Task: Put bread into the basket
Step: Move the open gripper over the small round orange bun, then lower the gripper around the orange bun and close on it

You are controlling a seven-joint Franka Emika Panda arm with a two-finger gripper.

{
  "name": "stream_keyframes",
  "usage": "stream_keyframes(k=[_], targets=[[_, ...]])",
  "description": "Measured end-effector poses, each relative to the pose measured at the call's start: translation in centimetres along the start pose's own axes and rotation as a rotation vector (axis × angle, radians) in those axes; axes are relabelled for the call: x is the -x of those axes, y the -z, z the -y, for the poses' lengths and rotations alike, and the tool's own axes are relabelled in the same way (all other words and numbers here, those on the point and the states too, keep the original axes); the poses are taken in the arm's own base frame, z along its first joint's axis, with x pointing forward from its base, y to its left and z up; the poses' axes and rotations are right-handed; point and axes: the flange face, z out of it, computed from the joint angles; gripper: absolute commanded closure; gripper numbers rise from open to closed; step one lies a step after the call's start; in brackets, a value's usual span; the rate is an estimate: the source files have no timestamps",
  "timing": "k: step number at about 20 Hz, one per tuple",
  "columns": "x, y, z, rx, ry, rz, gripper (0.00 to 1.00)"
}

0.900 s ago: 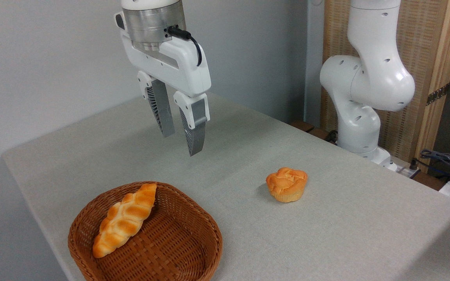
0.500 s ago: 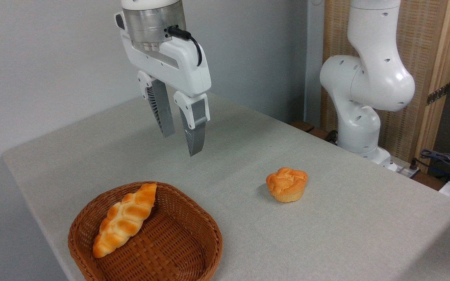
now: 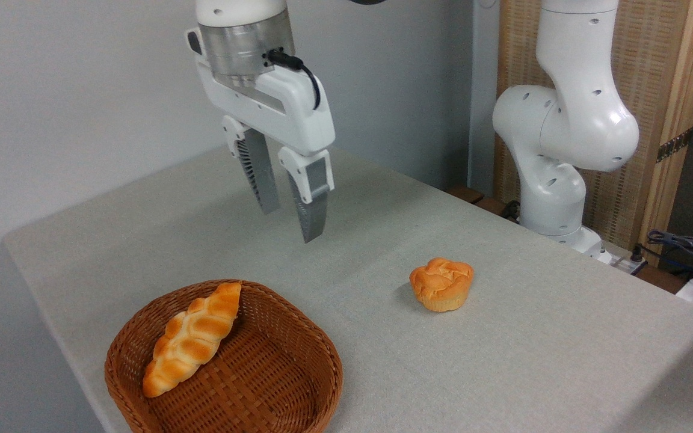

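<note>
My claw [image 3: 291,218] hangs in the upper middle of the frame, well above the bench [image 3: 503,349], its two ribbed grey fingers [image 3: 314,207] pointing down with a clear gap between them and nothing held. The bread [image 3: 441,284], a small round golden-orange bun with a knotted top, sits upright on the bench right of centre, lower than my claw and to its right, well apart from it. The basket [image 3: 298,361], a shallow brown woven one, rests at the lower left of the frame near the bench's front edge, with open cloth between it and the bun. Inside the basket lies a long braided loaf [image 3: 193,338], leaning along the left inner wall with one pointed end at the far rim and the other low by the near left side. My white arm base [image 3: 563,138] stands at the upper right, behind the far edge of the bench.
</note>
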Motion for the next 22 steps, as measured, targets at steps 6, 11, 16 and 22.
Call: stream_keyframes(k=[6,11,16,22], targets=[[3.8,-2.2,-3.3,0.035,0.0,0.04,0.0],[7.1,-4.4,-5.7,0.017,-0.043,0.06,0.0],[9.4,-7.1,-5.6,-0.017,-0.128,0.119,0.0],[12.0,-13.3,-6.7,-0.035,-0.168,0.103,0.0]])
